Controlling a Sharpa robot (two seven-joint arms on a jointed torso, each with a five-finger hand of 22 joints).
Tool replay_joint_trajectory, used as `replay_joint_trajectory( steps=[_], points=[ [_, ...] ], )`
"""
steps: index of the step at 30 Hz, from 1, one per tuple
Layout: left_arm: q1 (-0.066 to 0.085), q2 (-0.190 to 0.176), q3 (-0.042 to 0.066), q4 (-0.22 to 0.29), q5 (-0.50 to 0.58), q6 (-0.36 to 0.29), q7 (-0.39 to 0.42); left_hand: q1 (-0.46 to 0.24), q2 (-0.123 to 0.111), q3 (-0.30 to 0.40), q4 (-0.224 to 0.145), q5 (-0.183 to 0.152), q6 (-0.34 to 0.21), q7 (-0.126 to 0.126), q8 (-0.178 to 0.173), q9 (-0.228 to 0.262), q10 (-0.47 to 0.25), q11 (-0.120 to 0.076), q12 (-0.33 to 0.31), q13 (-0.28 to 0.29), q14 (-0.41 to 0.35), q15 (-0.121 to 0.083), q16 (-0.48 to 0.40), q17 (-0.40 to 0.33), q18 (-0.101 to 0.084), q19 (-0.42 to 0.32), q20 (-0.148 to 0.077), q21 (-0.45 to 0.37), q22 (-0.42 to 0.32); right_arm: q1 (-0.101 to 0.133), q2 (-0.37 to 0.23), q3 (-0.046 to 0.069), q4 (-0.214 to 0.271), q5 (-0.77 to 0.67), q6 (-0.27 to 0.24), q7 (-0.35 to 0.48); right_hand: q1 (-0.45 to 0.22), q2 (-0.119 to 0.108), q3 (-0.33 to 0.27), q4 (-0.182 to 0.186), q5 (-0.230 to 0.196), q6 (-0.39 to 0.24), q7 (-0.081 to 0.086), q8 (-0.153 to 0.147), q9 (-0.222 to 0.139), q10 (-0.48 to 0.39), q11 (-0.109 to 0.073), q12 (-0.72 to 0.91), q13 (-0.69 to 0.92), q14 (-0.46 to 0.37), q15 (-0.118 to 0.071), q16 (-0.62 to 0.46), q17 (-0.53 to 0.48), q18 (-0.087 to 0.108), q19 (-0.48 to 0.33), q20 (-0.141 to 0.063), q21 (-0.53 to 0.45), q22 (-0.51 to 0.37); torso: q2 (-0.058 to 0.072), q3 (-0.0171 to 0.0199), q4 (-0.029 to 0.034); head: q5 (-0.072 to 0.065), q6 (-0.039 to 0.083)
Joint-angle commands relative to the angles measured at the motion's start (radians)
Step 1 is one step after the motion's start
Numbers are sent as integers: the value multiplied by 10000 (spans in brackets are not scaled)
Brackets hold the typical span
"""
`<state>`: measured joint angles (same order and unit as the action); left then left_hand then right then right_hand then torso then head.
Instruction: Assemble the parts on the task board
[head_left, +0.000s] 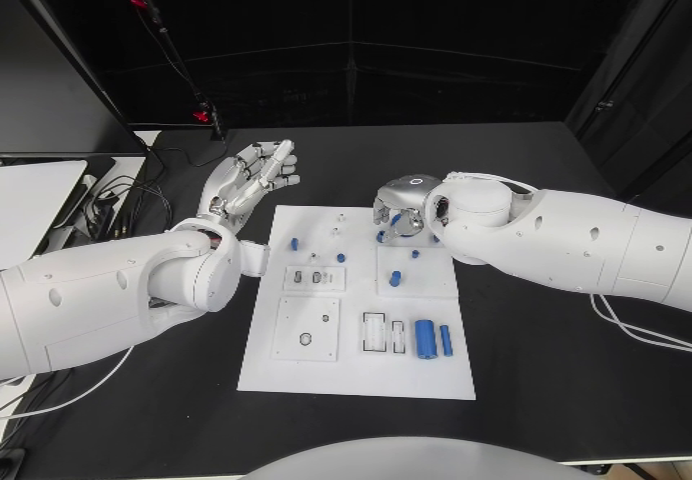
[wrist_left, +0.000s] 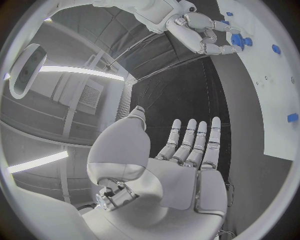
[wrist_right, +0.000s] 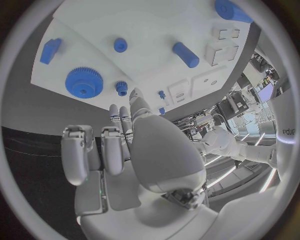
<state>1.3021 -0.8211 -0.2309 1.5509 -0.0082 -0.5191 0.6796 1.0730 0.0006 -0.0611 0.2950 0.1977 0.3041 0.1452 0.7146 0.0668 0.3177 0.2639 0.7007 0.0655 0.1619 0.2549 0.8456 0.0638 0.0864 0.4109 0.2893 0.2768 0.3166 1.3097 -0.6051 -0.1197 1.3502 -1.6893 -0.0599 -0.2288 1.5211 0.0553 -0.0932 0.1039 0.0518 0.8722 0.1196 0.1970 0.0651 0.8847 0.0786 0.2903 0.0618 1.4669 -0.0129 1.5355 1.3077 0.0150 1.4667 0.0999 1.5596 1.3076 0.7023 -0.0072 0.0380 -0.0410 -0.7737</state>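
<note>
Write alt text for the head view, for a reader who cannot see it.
A white rectangular task board with small blue parts lies on a black table. The right hand hovers over its far edge; the left hand is open, fingers spread, beside its far left corner.

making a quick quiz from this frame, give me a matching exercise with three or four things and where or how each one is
Things:
1. left hand
2. right hand
3. large blue cylinder
4. blue gear

Places or states:
A. lying on the task board near its front right corner
B. over the board's far right edge
C. fingers spread, off the board over the black table
D. on the board just ahead of the right hand's fingertips

Pairs: 1-C, 2-B, 3-A, 4-D
</note>
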Motion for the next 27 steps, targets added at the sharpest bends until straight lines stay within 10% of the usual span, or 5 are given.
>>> replay_joint_trajectory(
  steps=[1, 27],
  points=[
    [17, 3, 5, -12, -92, 111, 2331, -3, 93, -46, -10, 62, 53, 1506, -40, -17, 59, -19, 25, -14, 63, 34, 30, -1, 115, 48, 7, 65, -11, -17, 106, 4, -147, -127, 316, -202, 89, -2, 39, 15, -46, 69, 12, -62, 6, 90, -11, -51, 4, 710, -69, -35, 957, -18, 685, -83, -48, 2085, -3, -5, -12, -23, -13],
    [18, 40, 3, -79, -91, 135, 2294, -8, 189, -54, -11, 97, 57, 1505, -63, -17, 81, -21, 26, -12, 51, 35, 8, -3, 112, 53, 6, 82, -11, -175, 574, 5, -615, -103, 475, -259, 325, 160, 345, 170, -37, 356, -24, -333, 14, 833, -71, -339, -10, 720, -111, -69, 930, -14, 683, -112, -61, 2072, -16, 0, 32, -54, -176]
  ],
)
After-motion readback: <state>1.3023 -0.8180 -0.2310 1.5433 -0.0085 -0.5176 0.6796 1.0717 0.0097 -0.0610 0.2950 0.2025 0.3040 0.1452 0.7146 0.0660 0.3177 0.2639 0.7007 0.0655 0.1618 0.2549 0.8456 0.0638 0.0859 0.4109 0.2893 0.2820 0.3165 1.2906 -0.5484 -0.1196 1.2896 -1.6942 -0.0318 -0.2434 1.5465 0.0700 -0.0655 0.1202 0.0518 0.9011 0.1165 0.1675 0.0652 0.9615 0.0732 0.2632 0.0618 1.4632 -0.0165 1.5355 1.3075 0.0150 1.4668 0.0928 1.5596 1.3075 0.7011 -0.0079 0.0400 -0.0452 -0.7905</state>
